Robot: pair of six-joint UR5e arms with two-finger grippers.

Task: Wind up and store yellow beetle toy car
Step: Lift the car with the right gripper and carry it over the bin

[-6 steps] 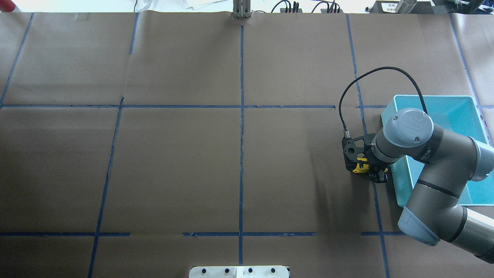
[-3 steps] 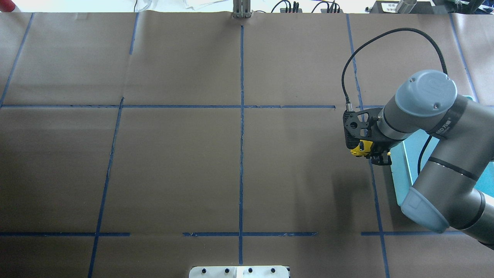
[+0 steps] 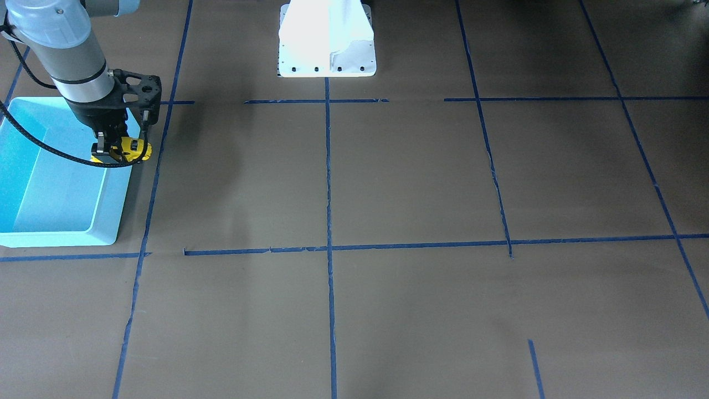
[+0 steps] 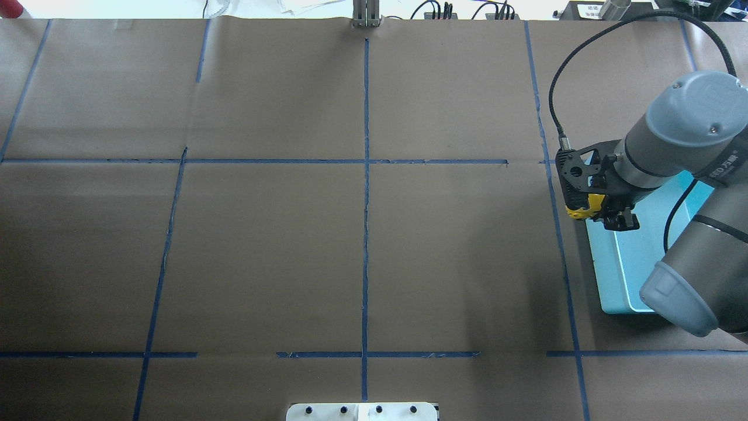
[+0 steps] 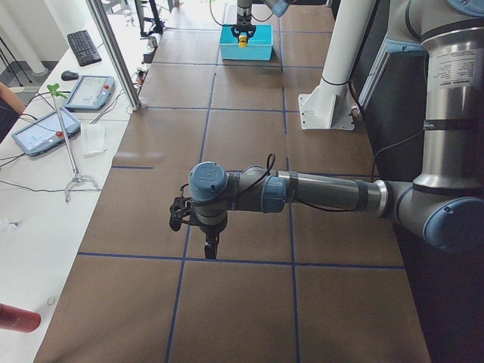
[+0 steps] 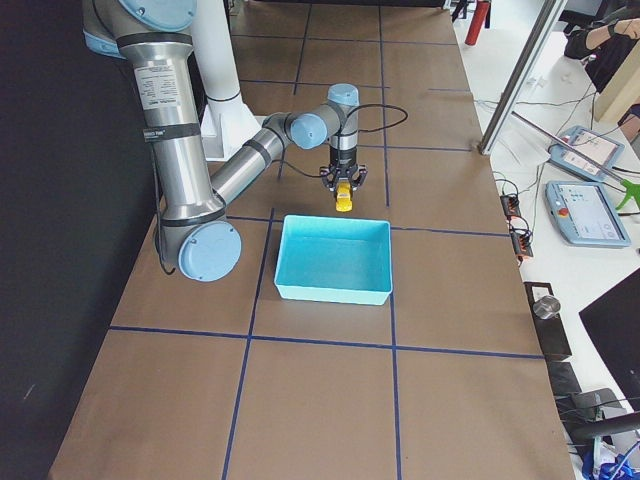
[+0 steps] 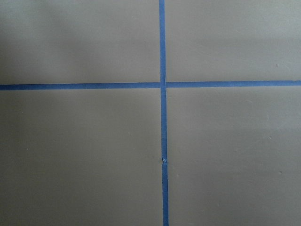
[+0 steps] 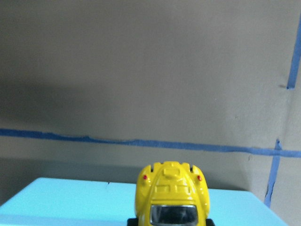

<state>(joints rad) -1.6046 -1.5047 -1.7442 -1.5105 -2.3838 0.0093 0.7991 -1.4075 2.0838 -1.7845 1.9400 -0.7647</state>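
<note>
The yellow beetle toy car [image 4: 586, 206] hangs in my right gripper [image 4: 602, 213], which is shut on it. It is held in the air over the left rim of the light blue bin [image 4: 610, 280]. In the front-facing view the car [image 3: 132, 149] is at the bin's [image 3: 113, 210] right edge. The right wrist view shows the car's [image 8: 172, 195] rounded body above the bin's rim [image 8: 70, 202]. My left gripper [image 5: 210, 246] hovers over the brown table far from the car. It shows only in the left side view, so I cannot tell whether it is open or shut.
Blue tape lines [image 4: 366, 175] divide the brown paper-covered table into squares. The white robot base [image 3: 327, 44] stands at the table's robot-side edge. A metal post [image 5: 113, 53] and tablets [image 5: 89, 91] stand along the far, operators' side.
My right arm has lifted the car off the table and carried it away from the robot and to the right, up to the bin's edge.
</note>
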